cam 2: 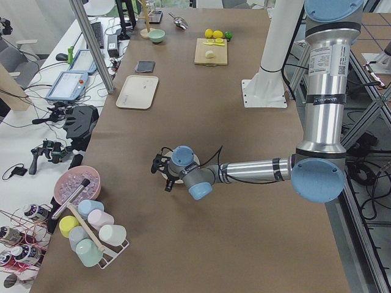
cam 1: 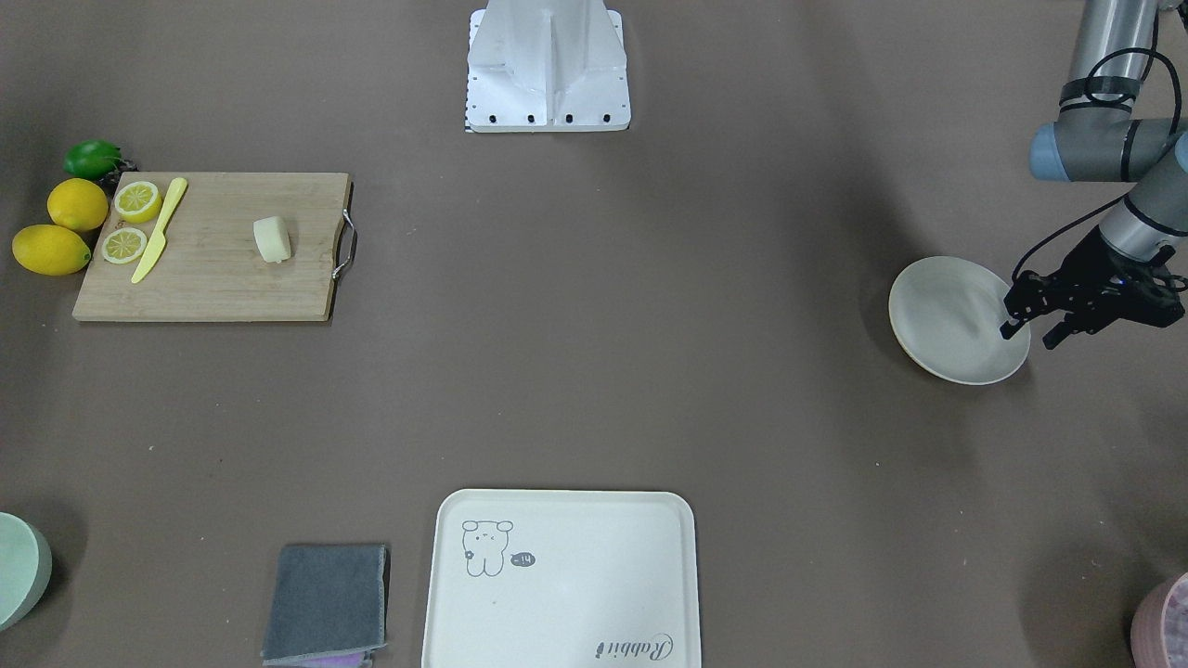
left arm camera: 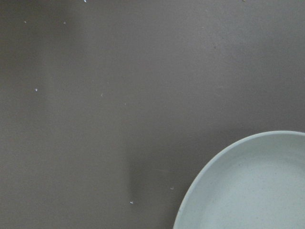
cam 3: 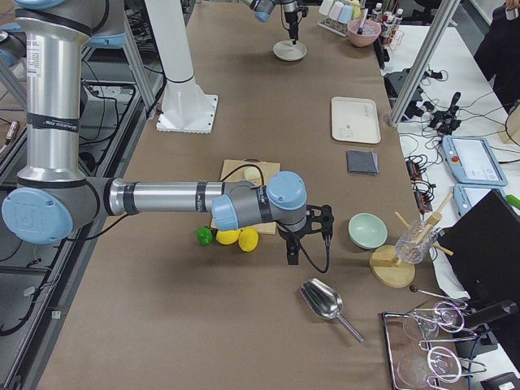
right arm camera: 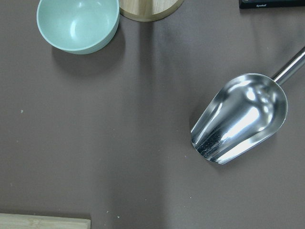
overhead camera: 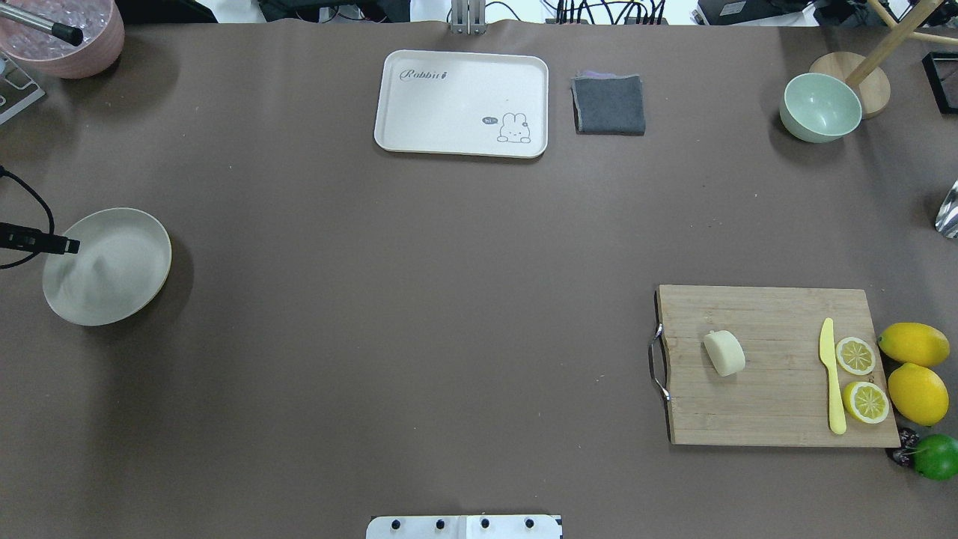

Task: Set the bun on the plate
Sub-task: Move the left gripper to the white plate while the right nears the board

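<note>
Far apart, bun [cam 1: 272,239] on board [cam 1: 213,278], left jaws by plate [cam 1: 947,320].

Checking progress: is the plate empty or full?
Empty. The plate shows a bare inside; the bun lies on the cutting board.

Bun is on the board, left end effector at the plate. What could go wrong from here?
1. The left end effector sits open at the rim of the plate; any move could tip or shove it.
2. The bun lies on the cutting board, at the opposite end of the table from the plate, so a long carry risks a drop.
</note>
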